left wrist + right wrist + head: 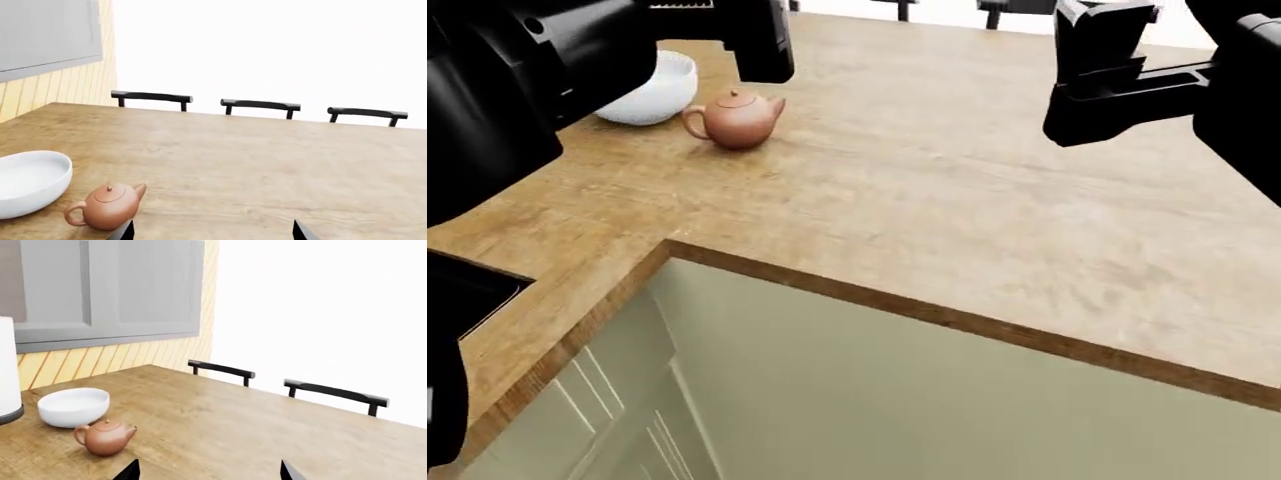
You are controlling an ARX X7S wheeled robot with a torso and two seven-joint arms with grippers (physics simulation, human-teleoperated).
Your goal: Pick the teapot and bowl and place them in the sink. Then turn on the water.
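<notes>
The terracotta teapot (737, 118) stands upright on the wooden counter at the far left, next to the white bowl (657, 90). Both also show in the left wrist view, teapot (105, 206) and bowl (30, 181), and in the right wrist view, teapot (105, 437) and bowl (72, 406). My left gripper (213, 232) is open and empty, raised near the teapot, which lies beside one fingertip. My right gripper (208, 471) is open and empty, raised over the counter well to the right (1101, 55). A black shape (467, 295) at the counter's left edge may be the sink. No water shows.
The wooden counter (961, 200) runs in an L with pale green cabinet fronts (868, 400) below. Black chair backs (260, 105) line its far edge. A white cylinder (7, 370) stands beside the bowl. Grey wall cabinets (107, 290) hang over a slatted wall.
</notes>
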